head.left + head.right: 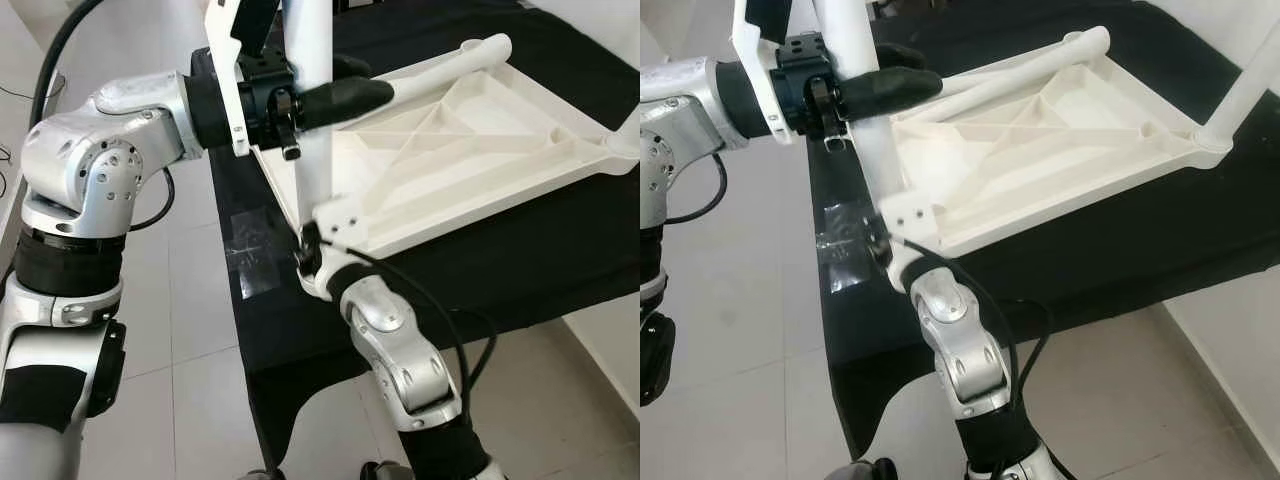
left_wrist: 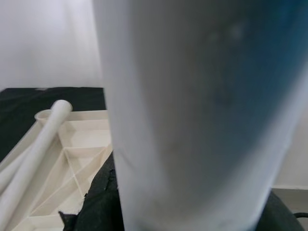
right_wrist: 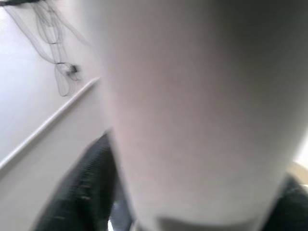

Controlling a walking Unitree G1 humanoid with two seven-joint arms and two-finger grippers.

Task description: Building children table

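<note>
Grippers, left gripper (image 1: 330,100) and right gripper (image 1: 312,245), clamp the upright white plastic leg (image 1: 312,120); press straight down into the white tabletop's (image 1: 470,150) near corner socket.

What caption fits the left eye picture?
Both grippers hold a white leg upright at the upturned tabletop's corner.

You've got a table draped in black cloth (image 1: 520,250) carrying everything here, and the cloth hangs down over the near edge toward the pale tiled floor (image 1: 190,330). Lying directly on the cloth is the white plastic tabletop (image 1: 1060,150), flipped upside down so you can see its ribbed underside with the diagonal braces. It sits toward the near left corner of the cloth. You can also spot a patch of clear tape (image 1: 840,250) stuck on the cloth at the left edge, just beside the tabletop's near corner.
</note>
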